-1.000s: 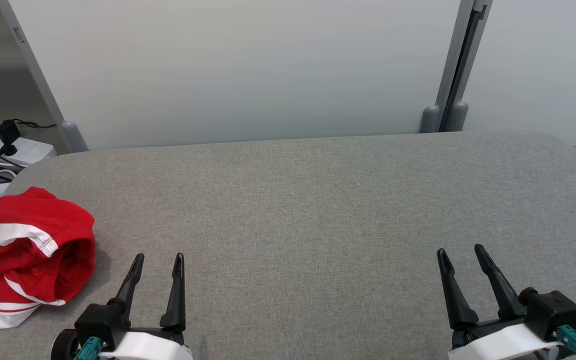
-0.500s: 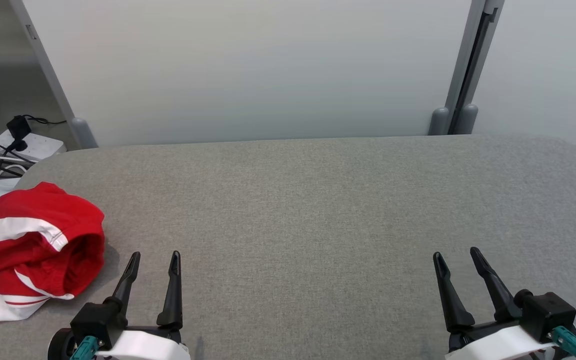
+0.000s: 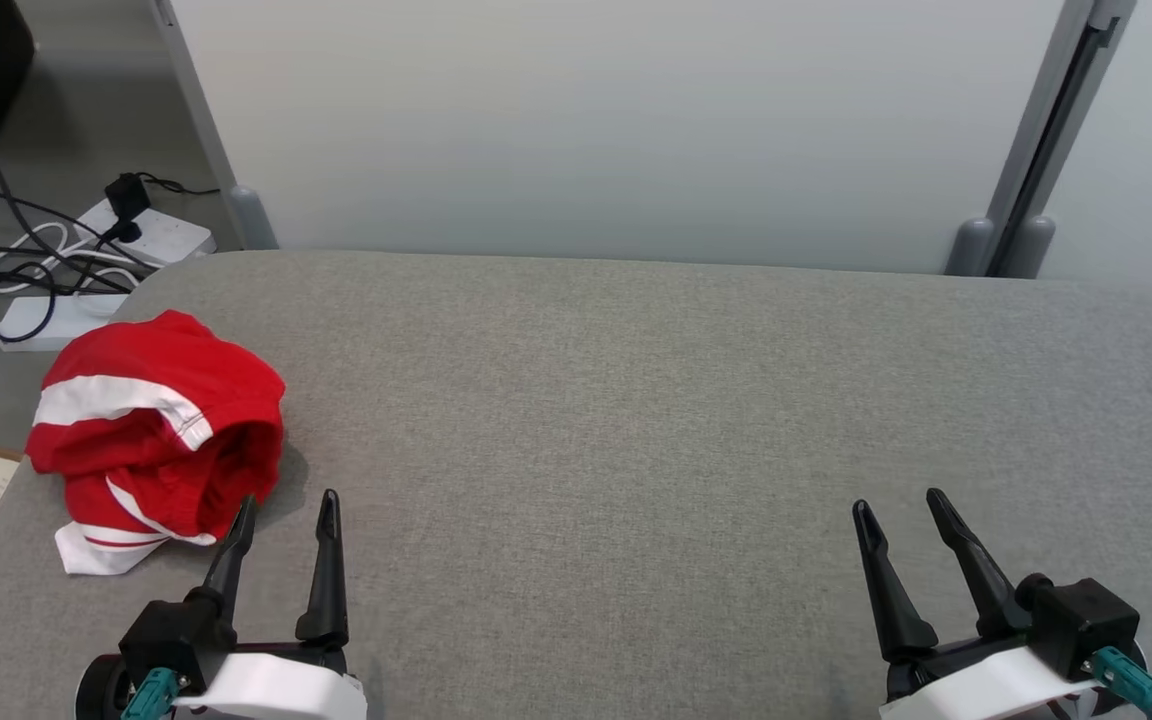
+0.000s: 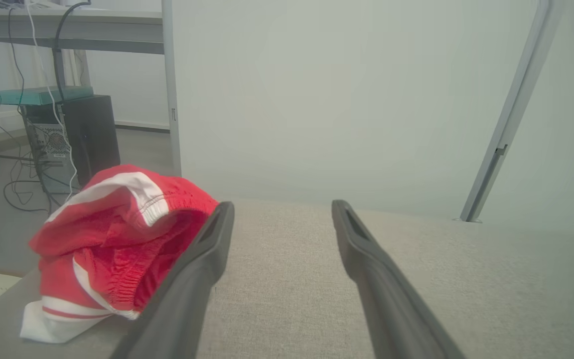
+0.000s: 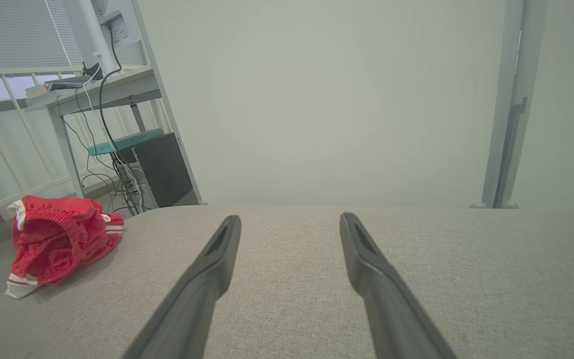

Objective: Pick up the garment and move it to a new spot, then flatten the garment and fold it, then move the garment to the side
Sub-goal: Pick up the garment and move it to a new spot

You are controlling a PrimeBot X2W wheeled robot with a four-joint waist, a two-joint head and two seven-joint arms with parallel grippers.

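Nearest, the left gripper (image 3: 288,498) hovers over the grey surface (image 3: 636,400) just beside the garment (image 3: 151,420). Its two dark fingers are spread and empty, and one tip is at the garment's near edge; whether it touches the cloth I cannot tell. The right gripper (image 3: 896,499), fingers likewise spread and holding nothing, sits well apart from the garment. The garment, red with white stripes, lies crumpled in a heap at the surface's left end. Beyond the garment, power strips (image 3: 151,235) lie on the floor (image 3: 86,130), beside a pale partition (image 3: 586,120).
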